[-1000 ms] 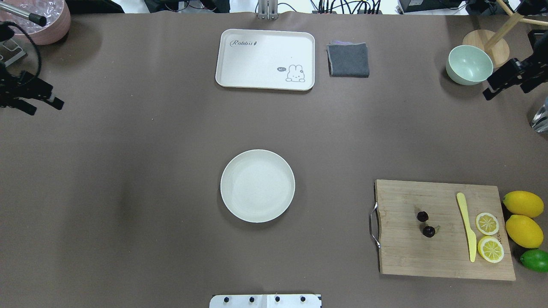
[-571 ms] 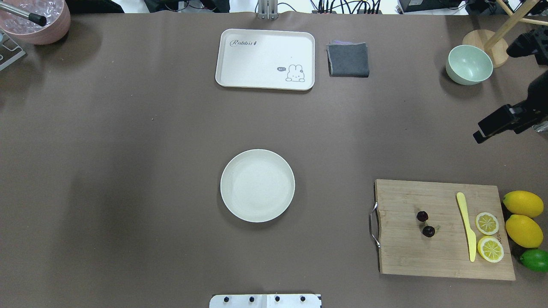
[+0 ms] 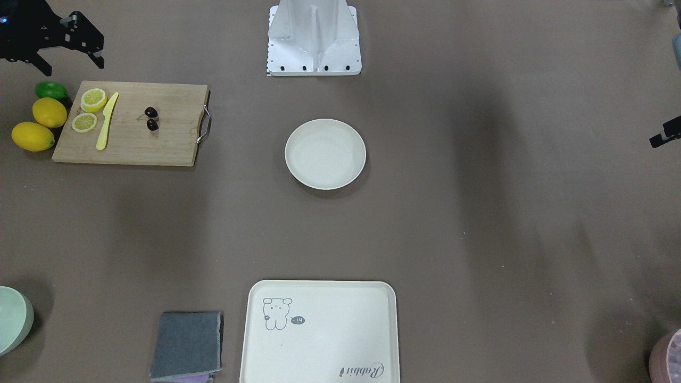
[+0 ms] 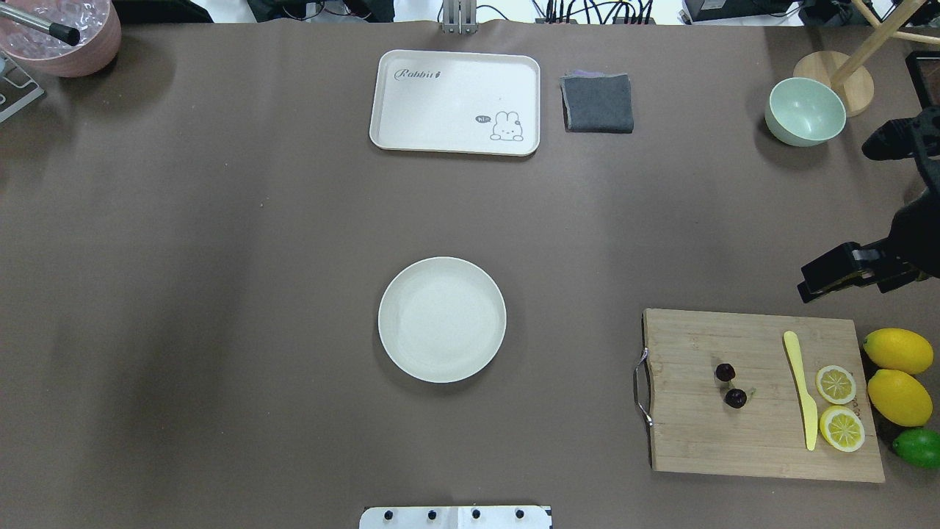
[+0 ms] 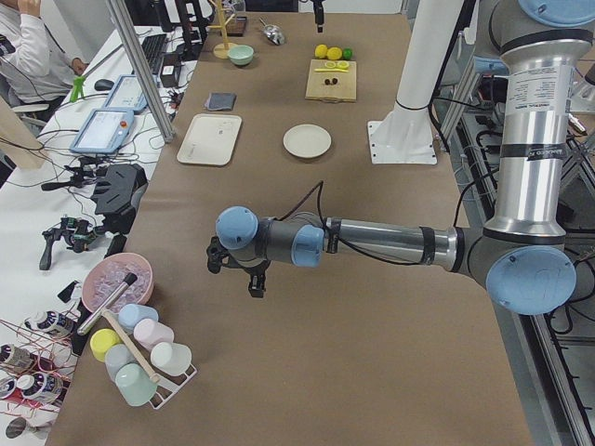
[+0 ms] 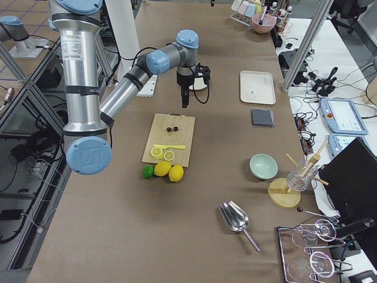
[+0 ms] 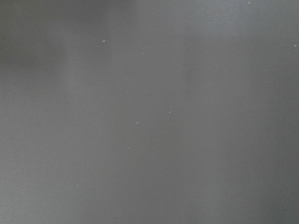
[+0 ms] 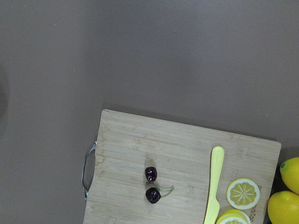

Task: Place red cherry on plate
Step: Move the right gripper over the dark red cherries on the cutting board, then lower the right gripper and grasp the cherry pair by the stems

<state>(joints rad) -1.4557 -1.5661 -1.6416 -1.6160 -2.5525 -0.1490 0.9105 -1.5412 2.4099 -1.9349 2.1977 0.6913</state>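
Note:
The red cherry, a dark pair joined by thin stems, lies near the middle of a wooden cutting board; it also shows as the cherry in the right wrist view. The cream plate sits bare at the table's centre, well left of the board. My right gripper hangs open and holds nothing, just beyond the board's far right corner. My left gripper hangs open over the table's left side. The left wrist view shows only bare table.
On the board lie a yellow knife and two lemon halves. Two lemons and a lime sit right of it. A rabbit tray, grey cloth and green bowl line the far side.
My right gripper has travelled from beside the green bowl toward the cutting board's far right corner. The left gripper has drawn out of the overhead view's left edge.

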